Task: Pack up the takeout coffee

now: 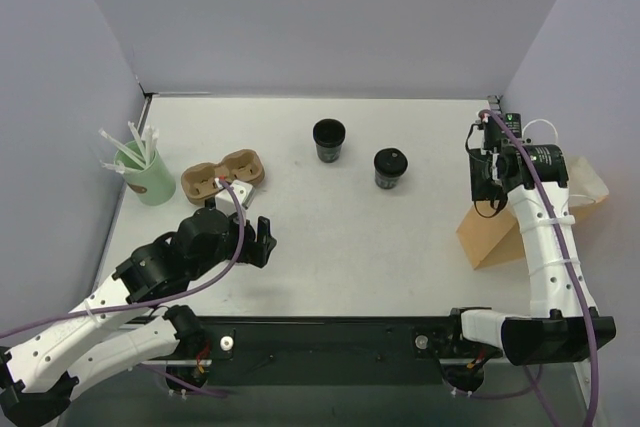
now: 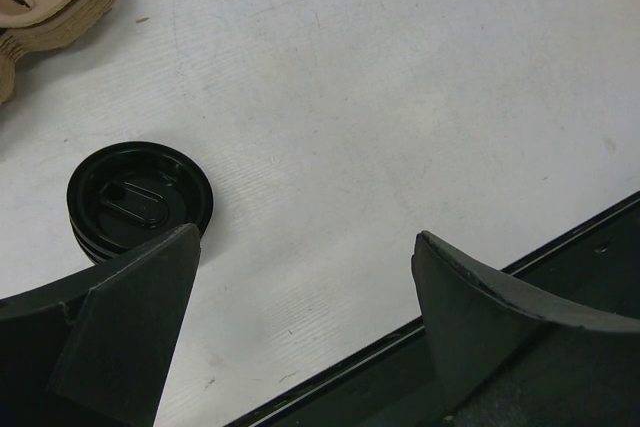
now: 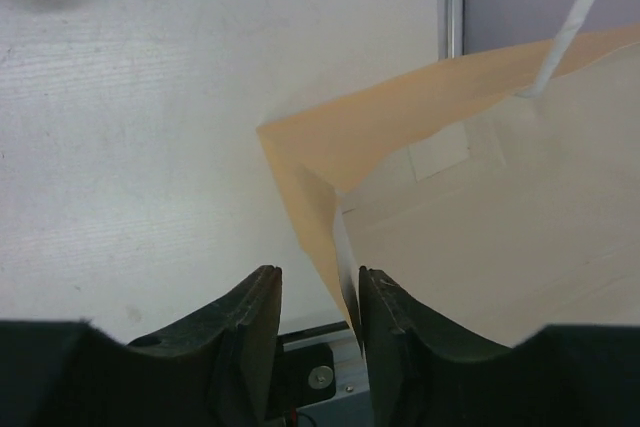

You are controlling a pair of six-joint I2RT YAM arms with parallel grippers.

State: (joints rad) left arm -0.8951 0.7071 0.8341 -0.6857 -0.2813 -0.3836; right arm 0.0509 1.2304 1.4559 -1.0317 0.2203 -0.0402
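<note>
The takeout coffee (image 1: 390, 168), a small black cup with a black lid, stands upright right of the table's centre. The brown paper bag (image 1: 497, 237) lies at the right edge, partly under my right arm. My right gripper (image 1: 488, 187) hangs over the bag's mouth. In the right wrist view the bag's open edge (image 3: 330, 197) runs between the jaws, which stand slightly apart, and lies against the right finger (image 3: 318, 282). My left gripper (image 1: 258, 239) is wide open and empty near the front left (image 2: 305, 242).
A squat ribbed black stack (image 2: 140, 197) sits by my left finger, hidden under the arm in the top view. A second black cup (image 1: 329, 139) stands at back centre. There is a cardboard cup carrier (image 1: 222, 175) and a mint-green cup of straws (image 1: 150, 179) at the left.
</note>
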